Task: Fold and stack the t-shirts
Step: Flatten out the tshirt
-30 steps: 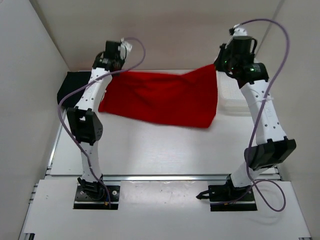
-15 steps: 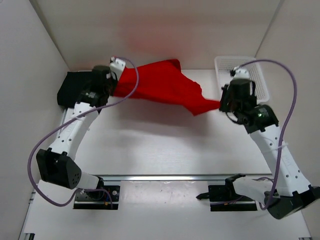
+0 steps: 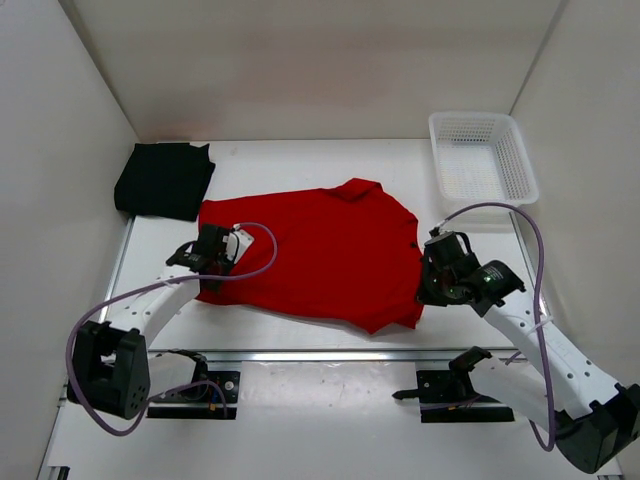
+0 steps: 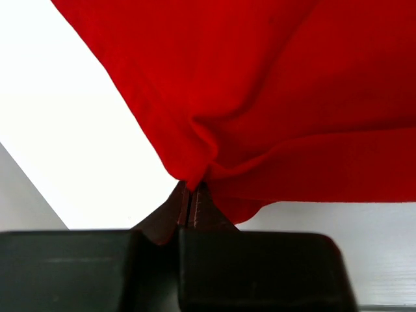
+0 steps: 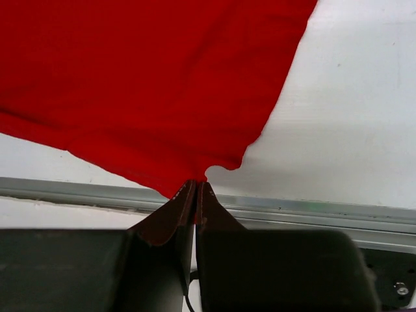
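Black shirt (image 3: 163,180) folded, far-left corner. Red shirt (image 3: 320,250) spread on counter (image 3: 300,160), unfolded; left fingers (image 4: 183,207) and right fingers (image 5: 187,203) both clamp its near edge. Fold and stack pending.

No legible text (in any view)

White arms (image 3: 152,298), black joints (image 3: 108,362), purple cables (image 3: 268,240)
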